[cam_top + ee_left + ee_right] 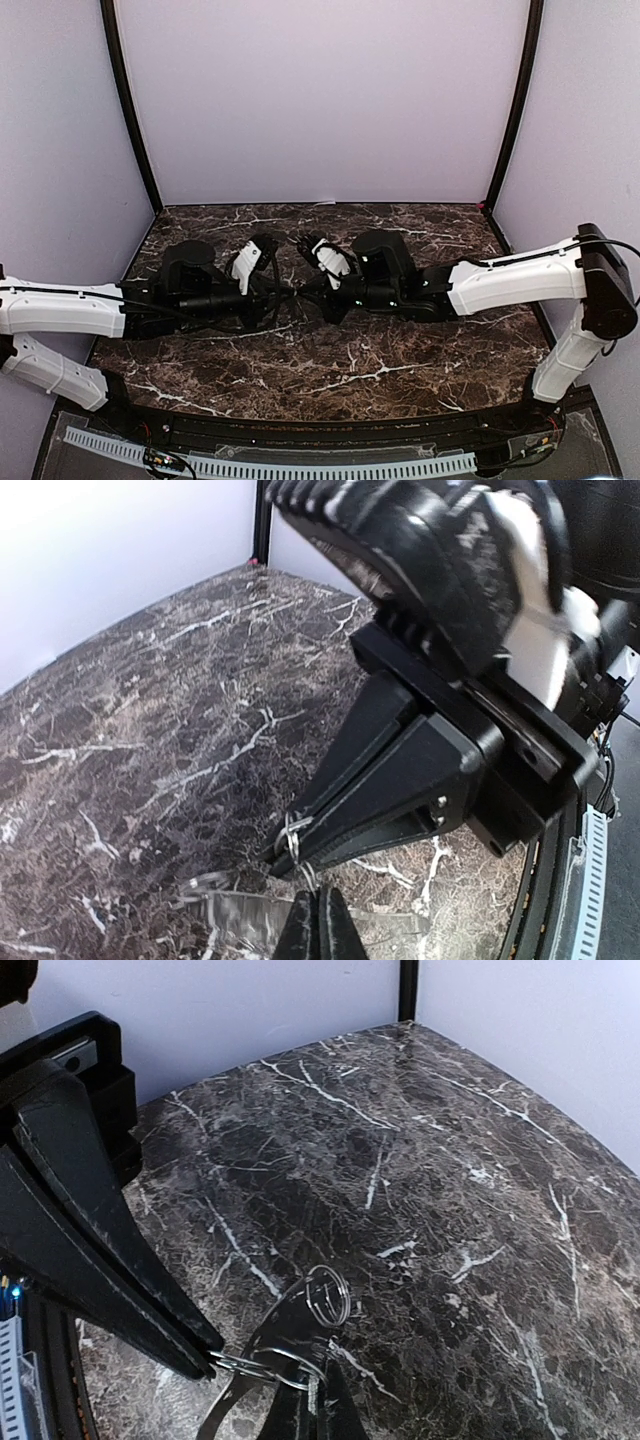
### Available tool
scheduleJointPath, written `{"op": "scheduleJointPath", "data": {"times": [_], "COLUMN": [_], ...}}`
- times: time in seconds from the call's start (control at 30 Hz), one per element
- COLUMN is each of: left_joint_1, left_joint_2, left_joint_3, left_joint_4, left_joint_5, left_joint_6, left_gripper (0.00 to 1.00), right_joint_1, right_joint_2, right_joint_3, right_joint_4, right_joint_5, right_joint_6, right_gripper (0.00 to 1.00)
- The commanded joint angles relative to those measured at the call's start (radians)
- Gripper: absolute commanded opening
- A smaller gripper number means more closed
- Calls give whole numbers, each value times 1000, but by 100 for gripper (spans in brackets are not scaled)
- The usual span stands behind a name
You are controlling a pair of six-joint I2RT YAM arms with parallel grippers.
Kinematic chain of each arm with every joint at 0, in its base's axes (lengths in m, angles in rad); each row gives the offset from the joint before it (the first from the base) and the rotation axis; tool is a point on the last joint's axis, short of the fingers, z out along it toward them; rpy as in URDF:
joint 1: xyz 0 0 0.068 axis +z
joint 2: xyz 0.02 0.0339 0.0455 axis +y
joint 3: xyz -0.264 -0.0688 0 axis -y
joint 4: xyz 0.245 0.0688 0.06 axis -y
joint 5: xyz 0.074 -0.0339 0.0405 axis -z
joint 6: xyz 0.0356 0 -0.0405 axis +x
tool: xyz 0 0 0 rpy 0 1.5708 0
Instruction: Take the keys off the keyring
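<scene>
Both grippers meet at mid-table, tip to tip. The keyring (262,1364) is a thin wire loop stretched between them well above the marble. My right gripper (316,1405) is shut on its near side, and my left gripper (207,1358) pinches the far side. In the left wrist view my left gripper (320,908) is shut on the wire of the keyring (292,836), which wraps round the right gripper's (283,858) shut tips. A smaller ring (328,1295) and a dark key head (285,1322) hang from the loop. A silvery key blade (222,1412) points down.
Dark marble table (400,375) with pale walls on three sides and black corner posts (130,100). Both arms reach across the table, the left arm (60,305) and the right arm (510,280). A white cable rail (300,467) runs along the near edge.
</scene>
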Motion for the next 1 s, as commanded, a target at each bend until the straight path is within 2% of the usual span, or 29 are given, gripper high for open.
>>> {"op": "scheduleJointPath", "data": {"times": [0.0, 0.27, 0.57, 0.8, 0.97], "left_joint_1": [-2, -2, -2, -2, -2], "left_joint_2": [-70, -131, -160, -153, -127], "left_joint_3": [-42, -109, -157, -161, -175], "left_joint_4": [111, 218, 355, 409, 467], "left_joint_5": [72, 121, 179, 257, 316], "left_joint_6": [82, 92, 86, 61, 12], "left_gripper": [0, 0, 0, 0, 0], "right_joint_1": [-68, -135, -151, -126, -122], "right_joint_2": [-32, -26, 61, 87, 62], "right_joint_3": [58, 165, 262, 282, 240], "right_joint_4": [-83, -299, -490, -525, -423], "right_joint_5": [-201, -474, -813, -853, -855], "right_joint_6": [-3, -40, -136, -175, -132], "right_gripper": [0, 0, 0, 0, 0]}}
